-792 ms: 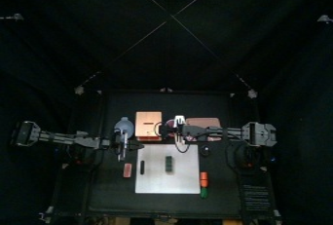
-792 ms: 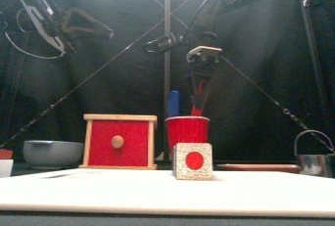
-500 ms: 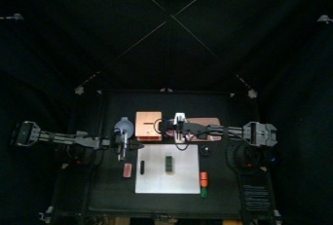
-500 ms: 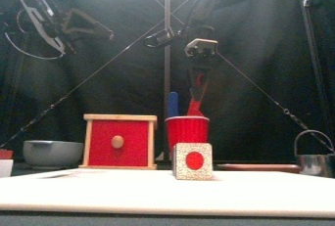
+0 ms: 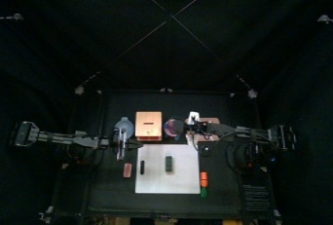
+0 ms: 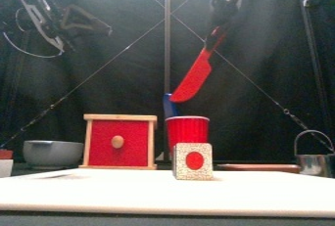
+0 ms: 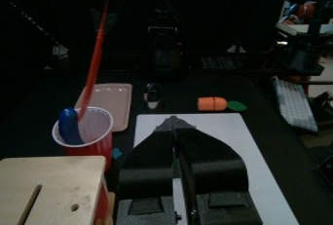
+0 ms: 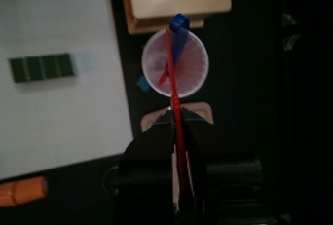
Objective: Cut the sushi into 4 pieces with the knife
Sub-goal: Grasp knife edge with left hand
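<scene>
The red knife point(image 6: 197, 68) hangs blade-down above the red cup point(image 6: 187, 132), clear of its rim, with my right gripper point(image 6: 222, 17) shut on its handle. The blue knife point(image 6: 170, 103) still stands in the cup. In the right wrist view the red knife point(image 8: 174, 112) runs between the jaws over the cup point(image 8: 176, 63). The dark green sushi roll point(image 5: 168, 164) lies on the white cutting board point(image 5: 156, 175); its end point(image 6: 194, 159) shows a red centre. My left gripper point(image 5: 124, 143) hovers shut left of the board, holding nothing.
A wooden box point(image 5: 146, 127) with a red drawer front point(image 6: 119, 142) stands left of the cup. A pink tray point(image 7: 111, 97) lies right of the cup. A blue-grey bowl point(image 6: 53, 152) sits far left, a metal pot point(image 6: 311, 157) far right. An orange toy point(image 5: 203, 178) lies right of the board.
My right gripper has risen and moved right, drawing the red knife up out of the red cup. The left arm has stayed still.
</scene>
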Robot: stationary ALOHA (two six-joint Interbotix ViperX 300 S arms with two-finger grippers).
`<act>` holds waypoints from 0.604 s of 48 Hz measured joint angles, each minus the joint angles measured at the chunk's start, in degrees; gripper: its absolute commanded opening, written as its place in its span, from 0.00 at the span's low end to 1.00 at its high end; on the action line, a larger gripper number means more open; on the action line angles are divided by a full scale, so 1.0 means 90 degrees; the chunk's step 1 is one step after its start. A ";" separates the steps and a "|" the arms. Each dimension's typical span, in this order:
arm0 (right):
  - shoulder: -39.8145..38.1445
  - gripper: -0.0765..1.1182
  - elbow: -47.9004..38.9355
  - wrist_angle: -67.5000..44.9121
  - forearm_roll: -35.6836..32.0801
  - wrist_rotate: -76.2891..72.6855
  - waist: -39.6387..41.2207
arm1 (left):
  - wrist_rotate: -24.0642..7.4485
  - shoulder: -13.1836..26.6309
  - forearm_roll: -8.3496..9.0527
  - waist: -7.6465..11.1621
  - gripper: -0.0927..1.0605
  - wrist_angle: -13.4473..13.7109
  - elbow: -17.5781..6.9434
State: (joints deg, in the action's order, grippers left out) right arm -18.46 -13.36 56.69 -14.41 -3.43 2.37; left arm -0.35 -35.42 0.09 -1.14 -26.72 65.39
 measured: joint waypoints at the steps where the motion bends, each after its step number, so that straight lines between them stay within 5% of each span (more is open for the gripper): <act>1: -0.0098 0.14 -0.0098 -0.0117 0.0000 -0.0078 -0.0029 | 0.0000 0.0000 0.0000 0.0000 0.60 -0.0010 0.0000; 16: -0.1162 0.14 -0.1943 -0.2822 0.0010 -0.0830 -0.0332 | 0.0029 0.0020 0.0000 0.0039 0.92 -0.0273 0.0000; 29: -0.1543 0.14 -0.3496 -0.5400 0.0127 -0.1191 -0.0332 | 0.0039 0.0352 -0.0010 0.0293 0.95 -0.0283 -0.0107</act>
State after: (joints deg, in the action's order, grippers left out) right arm -32.34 -44.82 8.09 -13.27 -14.15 -0.62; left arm 0.00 -32.26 0.00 1.49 -29.27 64.42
